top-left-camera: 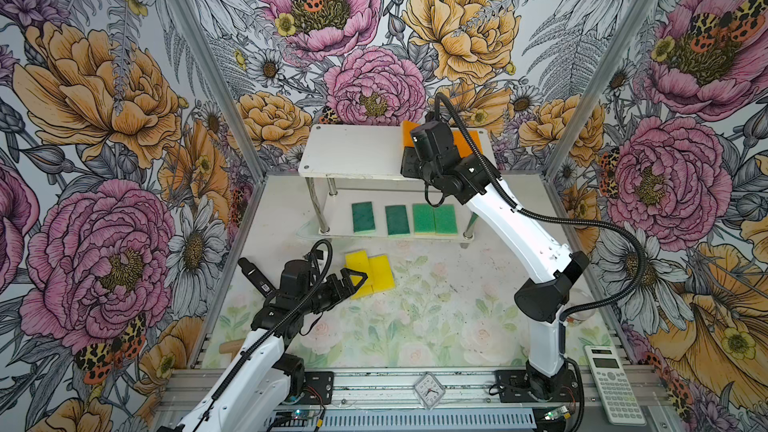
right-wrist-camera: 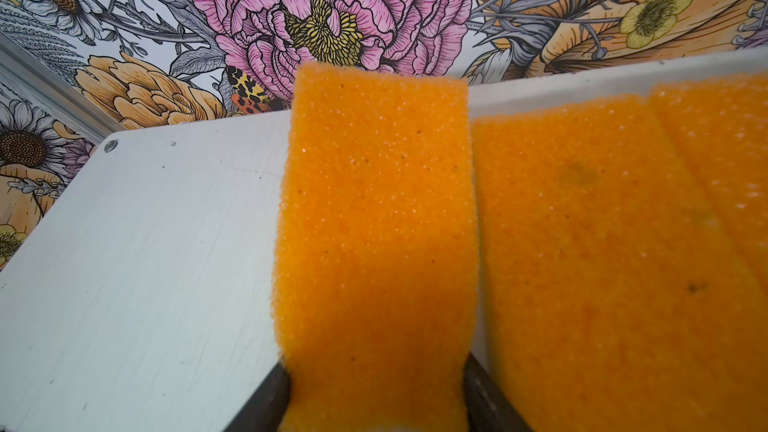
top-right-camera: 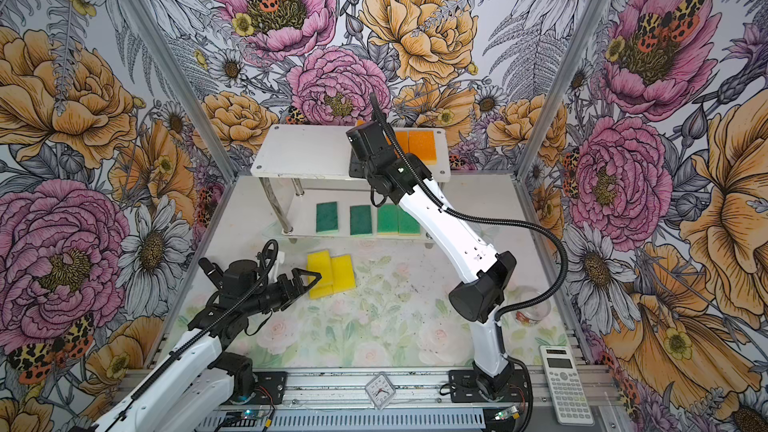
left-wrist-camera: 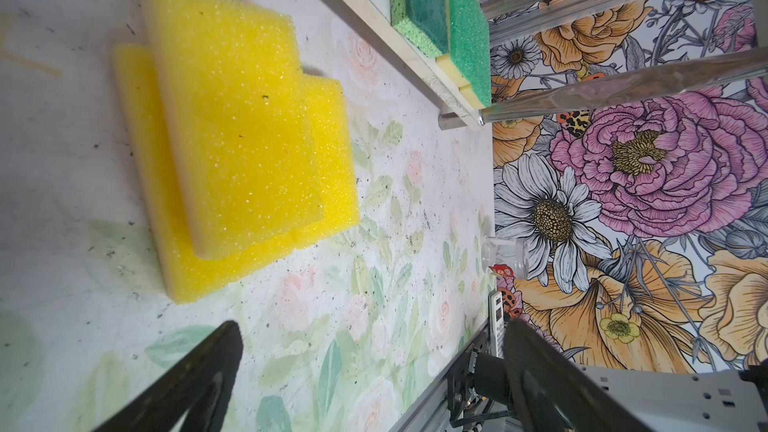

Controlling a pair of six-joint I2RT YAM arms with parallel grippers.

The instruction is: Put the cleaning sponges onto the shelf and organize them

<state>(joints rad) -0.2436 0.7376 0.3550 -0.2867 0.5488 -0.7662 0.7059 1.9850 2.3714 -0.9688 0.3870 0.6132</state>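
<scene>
Orange sponge (right-wrist-camera: 374, 222) over shelf (right-wrist-camera: 145, 243) top board, long axis front-to-back, parallel to two more orange sponges (right-wrist-camera: 623, 243) beside it; right gripper (right-wrist-camera: 376, 398) pinches its near end; left gripper (top-left-camera: 351, 280) spread wide, empty, near overlapping yellow sponges (top-left-camera: 368, 270) on speckled floral tabletop (top-left-camera: 415, 326); green sponges (top-left-camera: 403, 220) on lower board, same heading; calculator (top-left-camera: 614, 384) lettering too small to read; floral-papered walls (top-left-camera: 104, 118).

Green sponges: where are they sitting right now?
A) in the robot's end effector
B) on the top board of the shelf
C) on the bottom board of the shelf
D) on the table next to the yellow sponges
C: in both top views the four green sponges lie in a row on the shelf's lower board, below the top board that carries the orange sponges.
</scene>
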